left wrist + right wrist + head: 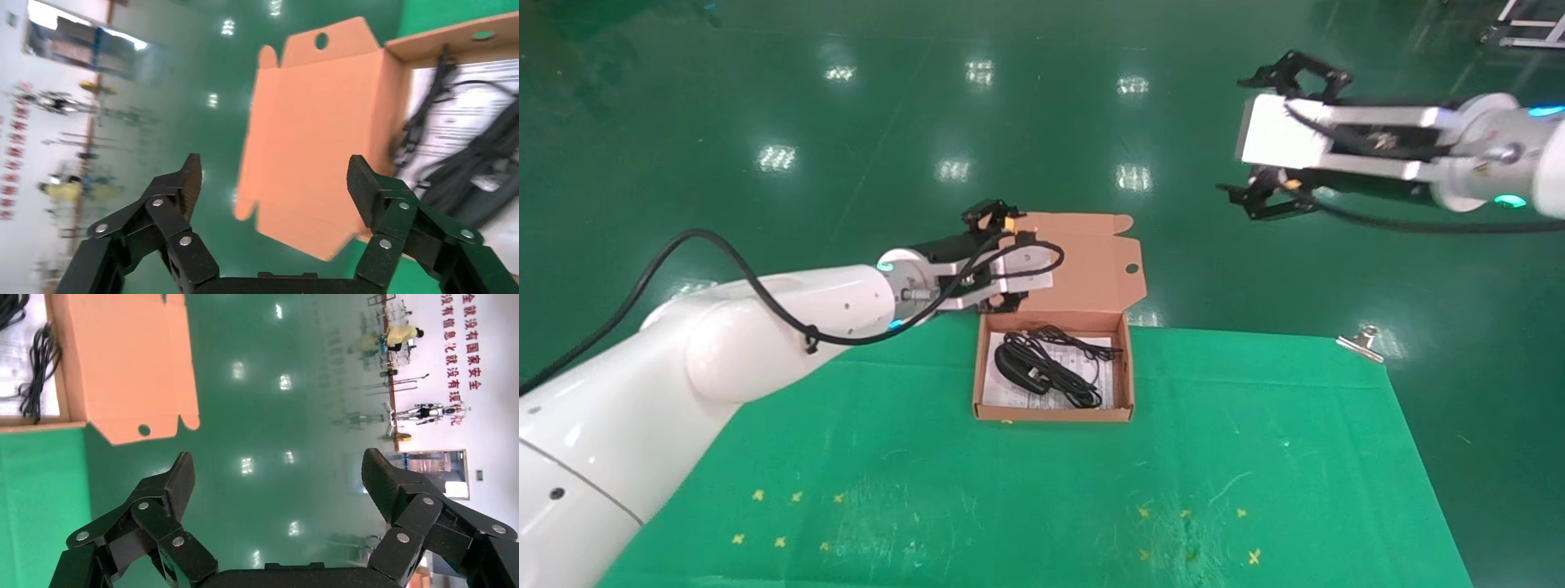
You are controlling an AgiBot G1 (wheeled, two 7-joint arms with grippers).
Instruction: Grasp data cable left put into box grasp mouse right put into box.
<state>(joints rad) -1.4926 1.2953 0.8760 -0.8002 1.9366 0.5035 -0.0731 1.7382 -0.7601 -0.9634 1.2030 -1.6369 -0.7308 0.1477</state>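
The box (1052, 414) stands open at the far middle of the green table, its lid (1091, 261) tilted back. Inside, on the white sheet, lie the black mouse (1009, 366), its thin cord (1079, 343) and the coiled data cable (1068, 385), partly overlapping. My left gripper (997, 261) is open and empty, just off the box's far left corner beside the lid; in the left wrist view (274, 177) the lid (312, 141) shows beyond its fingers. My right gripper (1238, 137) is open and empty, raised high to the far right of the box, over the floor (278, 471).
A green cloth (1091, 490) covers the table, with small yellow cross marks near the front. A metal clip (1361, 341) holds its far right corner. Glossy green floor lies beyond the far edge. The right wrist view also shows the lid (122, 361) and a cable (40, 361).
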